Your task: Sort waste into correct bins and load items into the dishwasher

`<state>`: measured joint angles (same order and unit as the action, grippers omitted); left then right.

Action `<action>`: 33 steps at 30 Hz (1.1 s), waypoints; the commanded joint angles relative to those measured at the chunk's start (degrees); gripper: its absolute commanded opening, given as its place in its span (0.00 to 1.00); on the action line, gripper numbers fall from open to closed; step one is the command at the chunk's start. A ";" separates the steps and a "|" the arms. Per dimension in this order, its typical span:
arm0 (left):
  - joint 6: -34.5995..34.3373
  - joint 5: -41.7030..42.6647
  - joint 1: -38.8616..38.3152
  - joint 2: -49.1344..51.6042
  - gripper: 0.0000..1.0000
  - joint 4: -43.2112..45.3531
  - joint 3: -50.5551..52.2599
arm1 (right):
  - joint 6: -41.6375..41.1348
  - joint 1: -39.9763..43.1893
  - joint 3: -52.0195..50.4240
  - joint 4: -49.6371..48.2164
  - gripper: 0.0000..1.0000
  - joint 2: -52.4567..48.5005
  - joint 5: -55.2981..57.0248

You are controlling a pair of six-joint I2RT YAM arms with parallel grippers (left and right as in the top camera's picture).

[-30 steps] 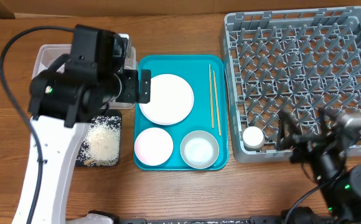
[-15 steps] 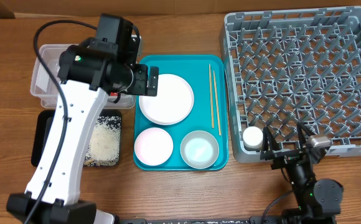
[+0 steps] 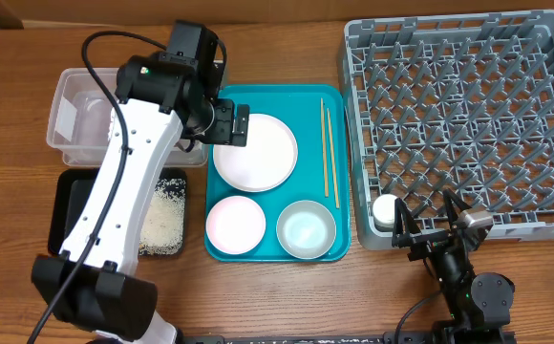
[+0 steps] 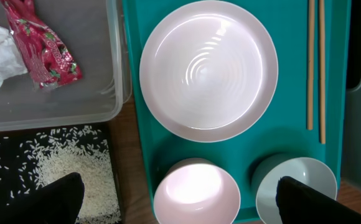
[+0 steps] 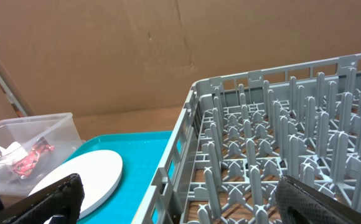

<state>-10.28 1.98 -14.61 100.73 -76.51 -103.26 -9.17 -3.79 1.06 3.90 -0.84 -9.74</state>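
Over the rim of the plate, left pincer has shifted rightward, released; right pincer, also released, drew back.

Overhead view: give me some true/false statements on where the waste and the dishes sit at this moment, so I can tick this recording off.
1. The red wrapper lies inside the clear tub. True.
2. The chopsticks are loaded in the dish rack. False: they lie on the teal tray, right of the white plate.
3. The small white cup sits in the dish rack. True.
4. The rice grains are on the white plate. False: they are on the black tray.
5. The left hand grips the pink bowl. False: it is open and holds nothing.
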 commanded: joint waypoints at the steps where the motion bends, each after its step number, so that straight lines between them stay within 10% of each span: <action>1: 0.90 0.57 -0.20 1.55 1.00 0.07 -0.20 | 0.24 0.17 -0.61 -0.22 1.00 0.68 -0.44; 25: 4.42 -6.99 -8.15 -6.69 1.00 -0.61 0.09 | 0.24 0.17 -0.61 -0.22 1.00 0.68 -0.44; 33: 10.10 -16.83 -13.81 -25.81 1.00 27.67 18.93 | 0.22 0.17 -0.61 -0.22 1.00 0.68 -0.44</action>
<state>-3.75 -10.24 -29.12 82.59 -55.46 -93.86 -9.15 -3.77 1.06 3.95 -0.84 -10.09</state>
